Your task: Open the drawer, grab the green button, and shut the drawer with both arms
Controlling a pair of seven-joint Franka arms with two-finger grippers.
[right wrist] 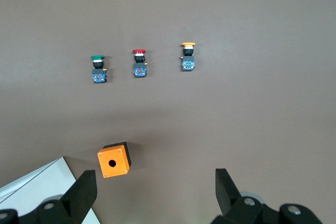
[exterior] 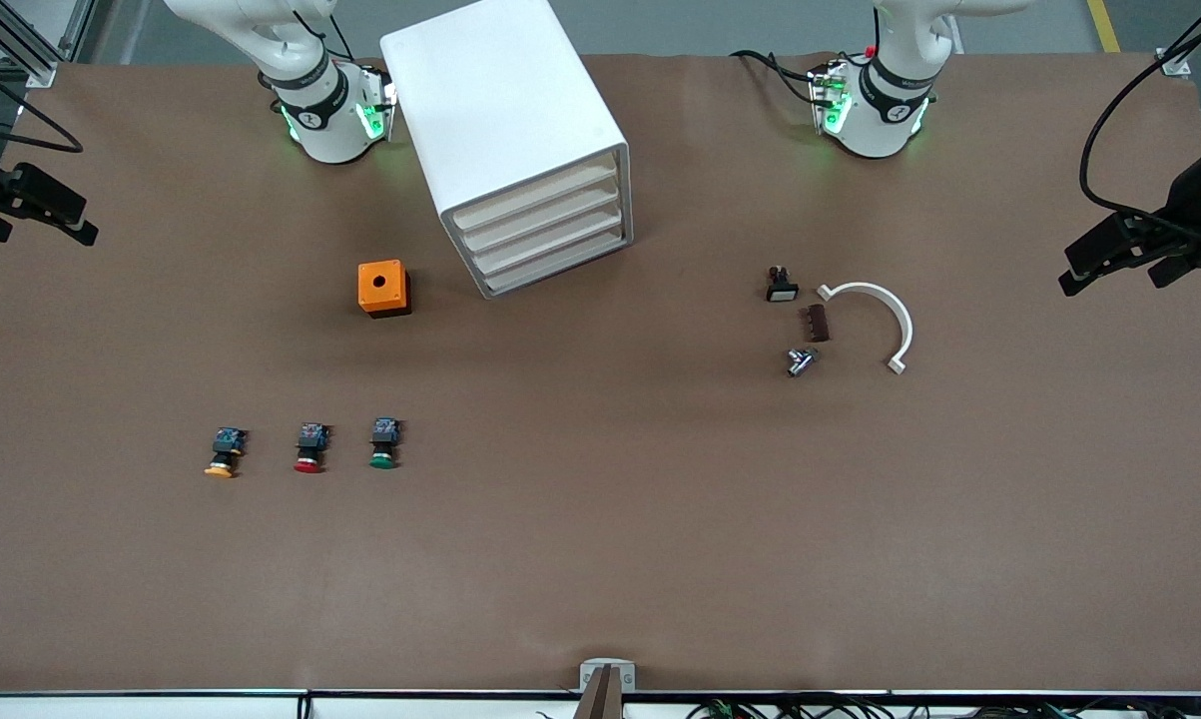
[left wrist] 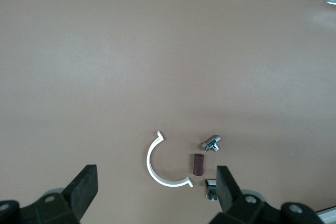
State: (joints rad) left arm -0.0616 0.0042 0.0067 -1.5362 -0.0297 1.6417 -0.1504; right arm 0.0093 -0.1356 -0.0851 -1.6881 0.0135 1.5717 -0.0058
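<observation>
A wide brown table point(exterior: 600, 559) fills the view, grey floor point(exterior: 760, 25) along its upper edge.

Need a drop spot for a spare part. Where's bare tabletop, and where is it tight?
Bare: the wide stretch between the green button and the white arc piece, nearer the front camera than the drawer cabinet. Tight: the three-button row, and the small parts beside the arc.

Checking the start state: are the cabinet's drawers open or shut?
Shut: all four drawer fronts sit flush in the white cabinet, none pulled out.
</observation>
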